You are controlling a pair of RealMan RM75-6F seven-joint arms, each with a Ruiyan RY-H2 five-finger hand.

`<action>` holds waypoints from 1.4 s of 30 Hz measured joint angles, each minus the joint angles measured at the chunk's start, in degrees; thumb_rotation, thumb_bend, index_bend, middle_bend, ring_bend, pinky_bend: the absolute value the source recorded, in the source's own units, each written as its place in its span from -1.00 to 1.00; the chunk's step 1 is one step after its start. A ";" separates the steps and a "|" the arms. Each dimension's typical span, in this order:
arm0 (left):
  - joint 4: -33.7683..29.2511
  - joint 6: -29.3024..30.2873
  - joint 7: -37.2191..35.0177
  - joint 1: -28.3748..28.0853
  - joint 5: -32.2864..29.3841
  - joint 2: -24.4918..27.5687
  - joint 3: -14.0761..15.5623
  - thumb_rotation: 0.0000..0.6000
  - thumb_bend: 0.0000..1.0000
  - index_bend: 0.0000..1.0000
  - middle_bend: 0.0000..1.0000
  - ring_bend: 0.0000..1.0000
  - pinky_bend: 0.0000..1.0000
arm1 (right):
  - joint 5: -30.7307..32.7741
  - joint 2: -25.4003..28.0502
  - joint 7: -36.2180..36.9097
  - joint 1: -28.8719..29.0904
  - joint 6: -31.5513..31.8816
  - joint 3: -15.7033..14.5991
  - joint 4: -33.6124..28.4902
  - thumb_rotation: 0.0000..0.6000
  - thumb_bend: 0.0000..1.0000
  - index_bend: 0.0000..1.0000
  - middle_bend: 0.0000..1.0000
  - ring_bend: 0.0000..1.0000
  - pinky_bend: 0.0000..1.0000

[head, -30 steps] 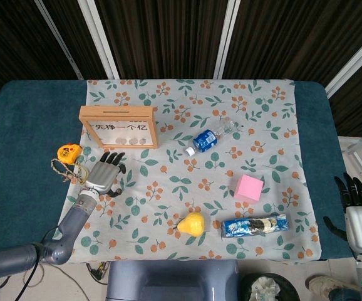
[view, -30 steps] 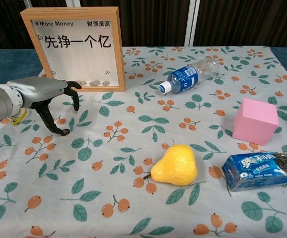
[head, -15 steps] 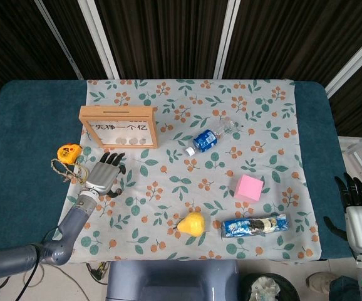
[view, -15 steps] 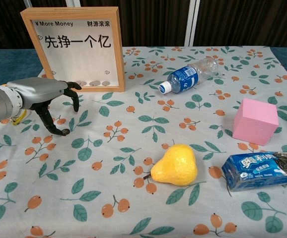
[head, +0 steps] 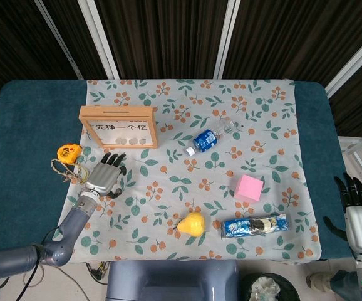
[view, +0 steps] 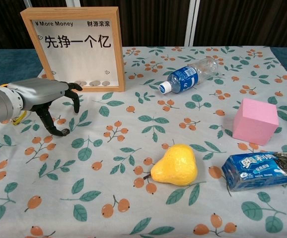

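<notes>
The left hand (view: 44, 101) hovers empty, fingers apart and curled down over the floral cloth (head: 168, 194), just in front of the wooden frame box (view: 76, 47), its nearest thing, standing upright at the cloth's left rear. That box looks stiff, light and boxy; I'd take it by the side rails. Its printed face looks toward the robot, long axis left to right. The right hand (head: 356, 204) hangs empty and spread off the table's right edge.
</notes>
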 measured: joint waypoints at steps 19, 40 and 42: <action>0.67 -0.31 0.11 0.18 0.99 -0.53 0.68 1.00 -0.80 -0.12 -1.00 -1.00 -1.00 | 0.14 0.08 0.14 -0.03 -0.08 0.01 -0.06 1.00 -0.41 -0.84 -1.00 -1.00 -1.00; -0.84 -0.35 2.59 0.26 0.68 -0.11 1.66 1.00 -0.24 0.24 -1.00 -1.00 -1.00 | 0.51 0.31 0.51 -0.04 -0.42 0.01 -0.44 1.00 -0.41 -0.84 -1.00 -1.00 -1.00; -1.03 -0.23 2.74 0.24 0.53 -0.02 1.62 1.00 -0.18 0.27 -0.99 -1.00 -1.00 | 0.48 0.29 0.47 -0.04 -0.37 0.02 -0.43 1.00 -0.41 -0.84 -1.00 -1.00 -1.00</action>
